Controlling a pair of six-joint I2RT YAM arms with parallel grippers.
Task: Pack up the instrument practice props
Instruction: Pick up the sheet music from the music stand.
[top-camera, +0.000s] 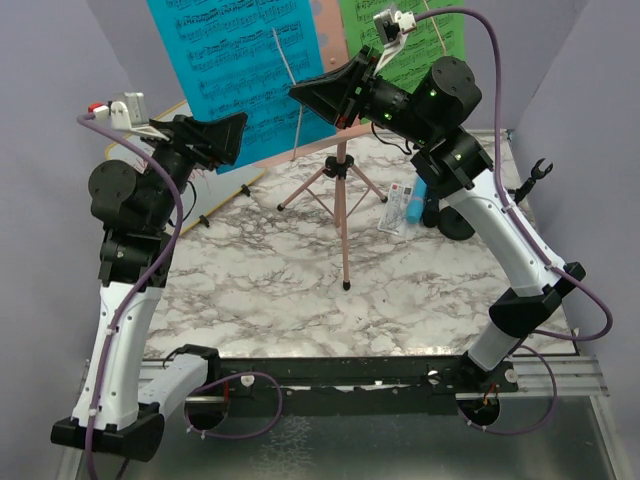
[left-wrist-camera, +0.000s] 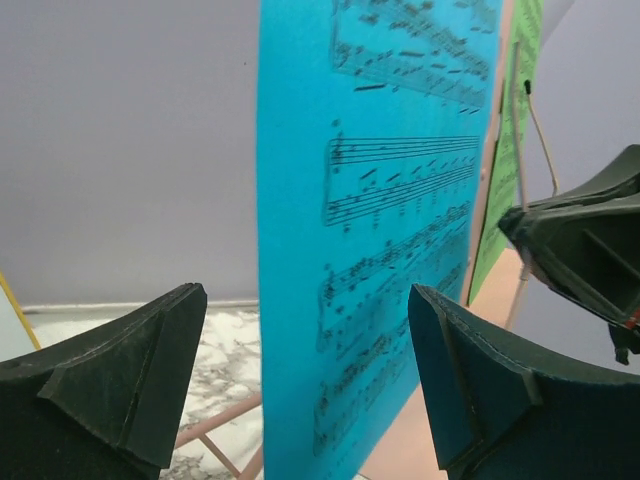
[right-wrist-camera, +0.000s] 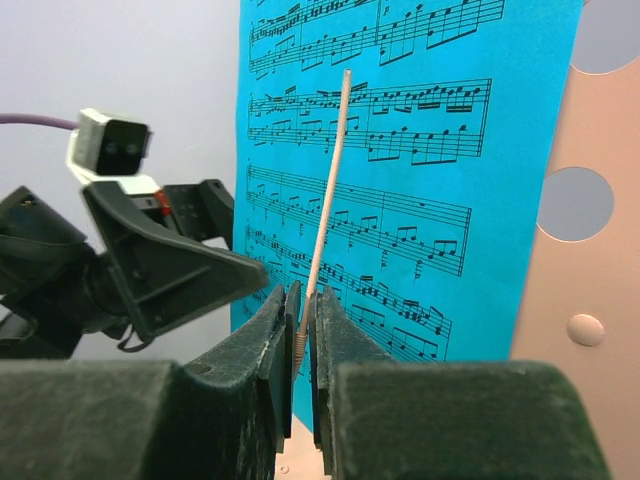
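The marble table carries the pink tripod music holder near its middle, one leg reaching toward the arm bases. Right of the holder's legs lies the blue microphone, with a black round-based mic holder just beside it. Left of the legs, the yellow-framed whiteboard shows only an edge.

Higher up, left of the holder's mast, the left gripper hangs with its fingers spread wide. The blue sheet's edge fills the gap between them, but whether they touch it cannot be told.

The right gripper is at the holder's tray level, fingers drawn almost together and clamped on the thin rod that crosses the sheet.

Farthest back, the blue music sheet rests against the holder's perforated tray, and the green music sheet is on the tray's right.
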